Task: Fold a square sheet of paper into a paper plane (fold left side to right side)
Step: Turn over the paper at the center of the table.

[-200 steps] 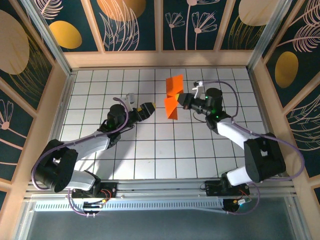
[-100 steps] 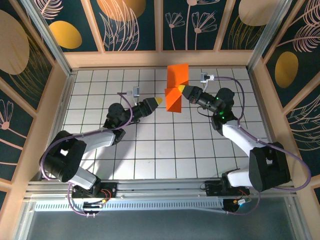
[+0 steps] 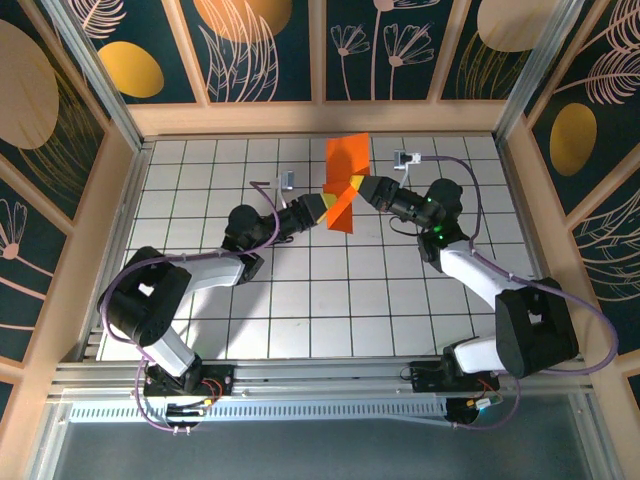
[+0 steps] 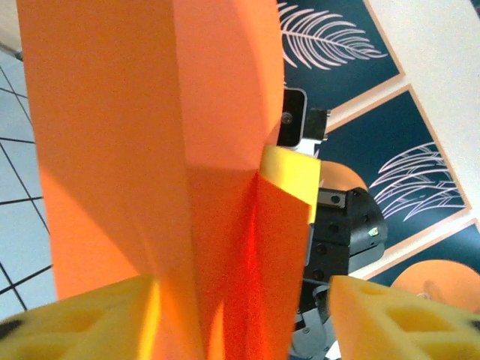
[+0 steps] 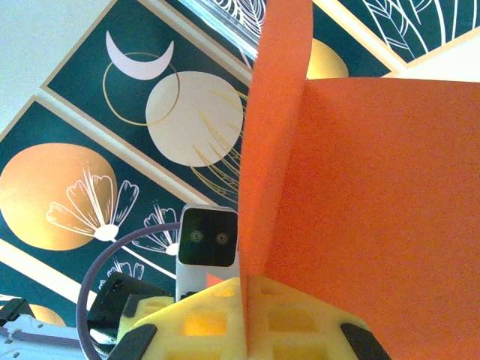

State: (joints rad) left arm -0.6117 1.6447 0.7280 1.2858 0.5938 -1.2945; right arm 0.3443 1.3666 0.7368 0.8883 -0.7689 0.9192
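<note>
The square sheet of paper (image 3: 346, 180), bright orange and creased into upright flaps, hangs in the air above the far middle of the table. My right gripper (image 3: 358, 188) is shut on its right edge; in the right wrist view the yellow pads (image 5: 202, 322) pinch the fold of the paper (image 5: 360, 187) at my right gripper (image 5: 246, 304). My left gripper (image 3: 323, 207) reaches in from the left and straddles the paper's left edge. In the left wrist view the paper (image 4: 150, 150) stands between the yellow fingers (image 4: 390, 319) of my left gripper (image 4: 240, 311), with a gap on the right side. The right gripper's pad (image 4: 292, 172) shows behind.
The white grid table (image 3: 300, 300) is walled by wooden panels (image 3: 320, 118) at the back and sides. Both arms stretch inward over the table's middle. A metal rail (image 3: 320, 378) runs along the near edge.
My left gripper has moved right up to the paper and its jaws have narrowed around it. The right gripper raised and tilted the paper, then shifted slightly left.
</note>
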